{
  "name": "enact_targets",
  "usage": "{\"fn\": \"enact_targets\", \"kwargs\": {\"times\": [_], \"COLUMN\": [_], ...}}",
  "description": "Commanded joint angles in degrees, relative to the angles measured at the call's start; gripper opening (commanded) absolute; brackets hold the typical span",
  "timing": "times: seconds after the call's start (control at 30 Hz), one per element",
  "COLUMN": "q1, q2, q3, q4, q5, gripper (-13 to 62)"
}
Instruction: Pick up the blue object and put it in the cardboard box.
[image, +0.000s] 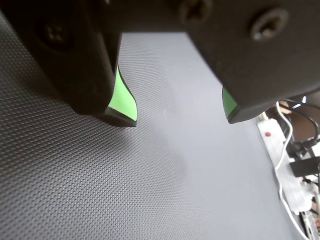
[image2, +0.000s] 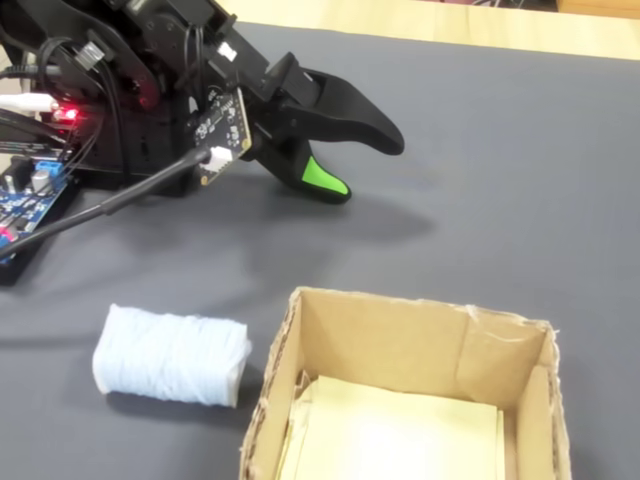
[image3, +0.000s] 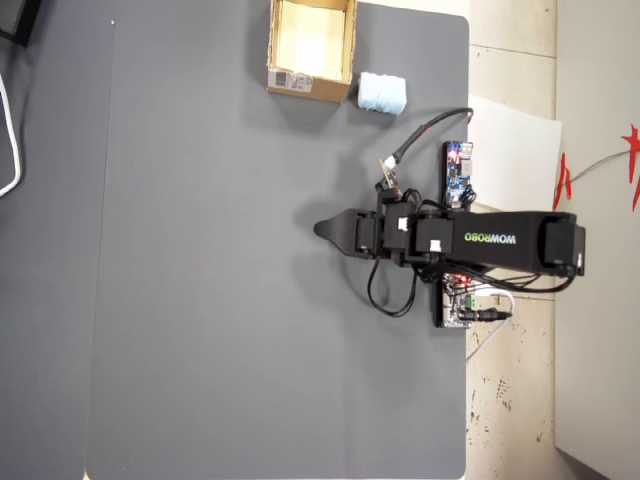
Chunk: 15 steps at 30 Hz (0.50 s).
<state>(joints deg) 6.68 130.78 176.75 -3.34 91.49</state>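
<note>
Your arm (image3: 490, 240) lies low and folded back over its base, with the gripper (image: 182, 117) just above the woven grey surface. Its black jaws, lined green, stand apart and hold nothing. Farther off, the blue object (image2: 170, 355), a soft pale roll, rests on the mat just beside the open cardboard box (image2: 420, 340), well apart from your gripper.

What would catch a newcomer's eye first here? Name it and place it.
In the fixed view, the black gripper with green pads stands out, open and empty, low over the dark mat. Nearer the camera, the pale blue object lies on the mat just left of the cardboard box, outside it.
</note>
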Motion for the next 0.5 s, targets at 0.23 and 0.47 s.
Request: {"fn": "enact_targets", "kwargs": {"times": [0.23,0.47], "q1": [0.7,0.9], "q2": [4.8,4.8], "q3": [1.9,1.9], "q4": [-1.8,-4.8], "q5": [1.4,1.1], "gripper": [33.7,33.7]}}
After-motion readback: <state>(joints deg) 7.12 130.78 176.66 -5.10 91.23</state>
